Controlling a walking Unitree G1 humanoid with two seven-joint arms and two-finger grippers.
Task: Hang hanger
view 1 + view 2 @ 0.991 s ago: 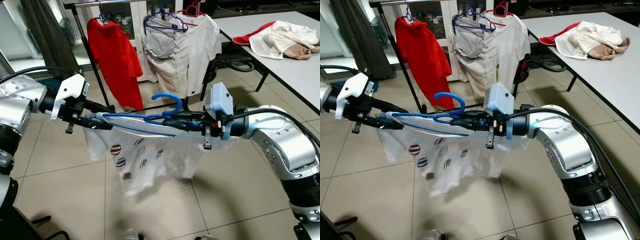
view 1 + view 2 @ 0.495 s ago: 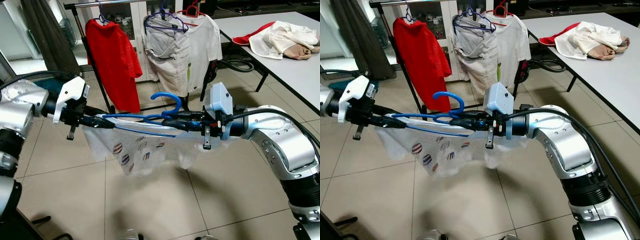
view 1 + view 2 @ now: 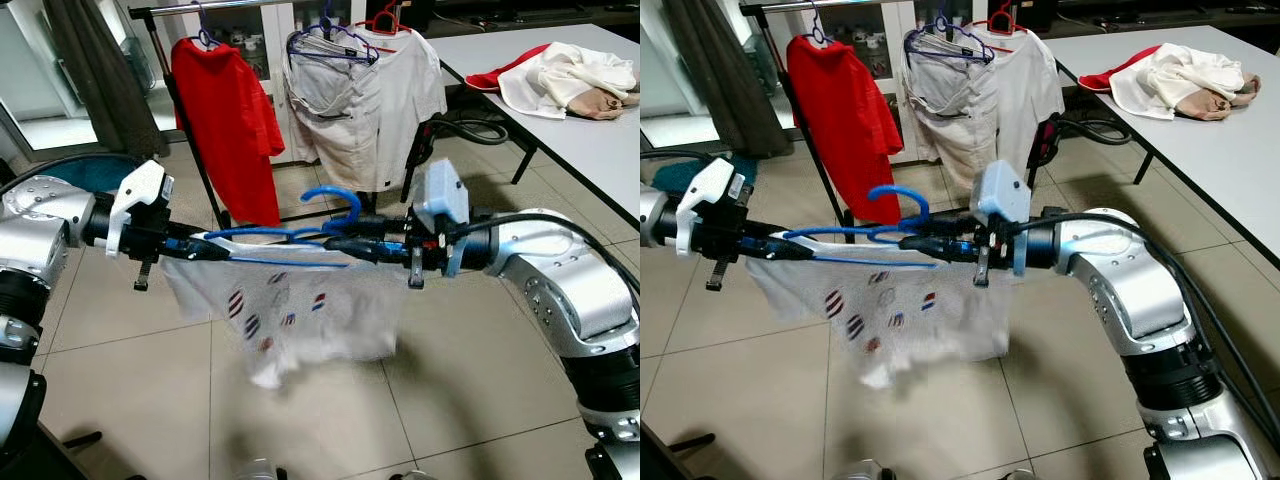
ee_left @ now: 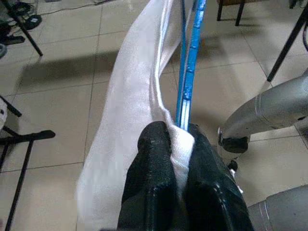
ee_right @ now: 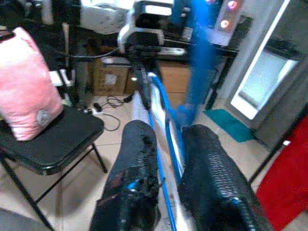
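A blue hanger (image 3: 300, 232) carries a white shirt (image 3: 300, 310) printed with small dark marks. It is held level in mid-air between both arms, its hook (image 3: 332, 197) pointing up. My left gripper (image 3: 205, 248) is shut on the hanger's left end and the shirt's shoulder (image 4: 179, 149). My right gripper (image 3: 345, 247) is shut on the hanger's wire (image 5: 163, 144) near the hook. Behind stands the black clothes rail (image 3: 200, 6) with a red shirt (image 3: 228, 120) and a beige shirt (image 3: 370, 110) hanging on it.
A grey table (image 3: 580, 120) with a heap of clothes (image 3: 570, 80) runs along the right. Dark curtain (image 3: 90, 70) at the back left. Cables (image 3: 470, 128) lie under the table. Tiled floor (image 3: 130, 370) below the hanger. A pink bag (image 5: 26, 82) rests on a black chair (image 5: 53, 144).
The shirt has swung and now hangs straighter below the hanger. Both grippers keep their hold; the left arm has shifted slightly.
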